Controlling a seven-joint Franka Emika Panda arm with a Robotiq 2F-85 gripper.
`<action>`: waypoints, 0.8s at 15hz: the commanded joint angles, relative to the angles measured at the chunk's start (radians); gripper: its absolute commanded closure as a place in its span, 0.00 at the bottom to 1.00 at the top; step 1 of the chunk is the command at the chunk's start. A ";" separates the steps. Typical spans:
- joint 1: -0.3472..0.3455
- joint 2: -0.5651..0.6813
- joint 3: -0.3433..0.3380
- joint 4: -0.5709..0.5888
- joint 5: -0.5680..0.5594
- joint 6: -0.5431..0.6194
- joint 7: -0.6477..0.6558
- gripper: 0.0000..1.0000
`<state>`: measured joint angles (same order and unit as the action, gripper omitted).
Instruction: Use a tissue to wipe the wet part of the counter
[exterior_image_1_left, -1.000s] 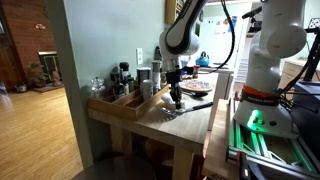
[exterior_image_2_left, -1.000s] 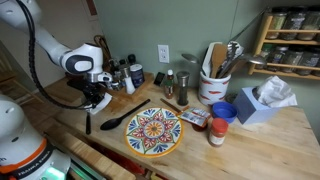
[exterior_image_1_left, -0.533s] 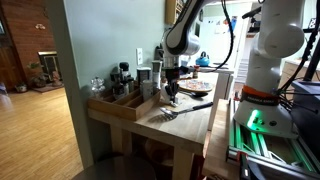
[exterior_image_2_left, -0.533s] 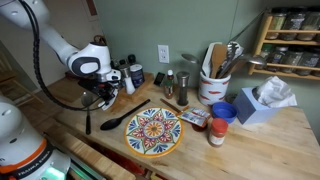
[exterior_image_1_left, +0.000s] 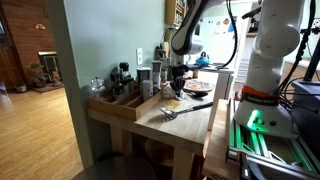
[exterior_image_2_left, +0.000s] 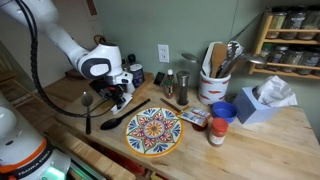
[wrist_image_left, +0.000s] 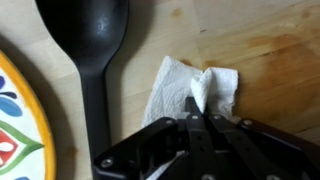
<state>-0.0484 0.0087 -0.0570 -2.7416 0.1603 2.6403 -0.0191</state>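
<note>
Slid nearer the plate (wrist_image_left: 15, 120), end effector (wrist_image_left: 200, 120) pinching tissue (wrist_image_left: 172, 85), tissue flat on counter (wrist_image_left: 270, 50) under it

arm (exterior_image_2_left: 60, 40): white shells, black joints | pincer (wrist_image_left: 197, 120): black | base ring (exterior_image_1_left: 256, 97): orange

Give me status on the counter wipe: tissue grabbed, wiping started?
Done: the gripper is shut on a white tissue. In hand: the tissue lies on the counter beside the black spoon, so wiping looks underway. Left: a darker patch of wood beside the tissue, possibly the wet part, is uncovered; how much is already dry cannot be told.
</note>
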 joint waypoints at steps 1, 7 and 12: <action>0.009 0.019 0.014 -0.007 0.003 -0.001 0.008 0.99; 0.114 -0.004 0.138 -0.008 0.175 -0.008 -0.135 0.99; 0.174 0.005 0.202 -0.008 0.204 0.035 -0.128 0.99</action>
<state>0.1097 0.0081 0.1374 -2.7415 0.3619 2.6398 -0.1561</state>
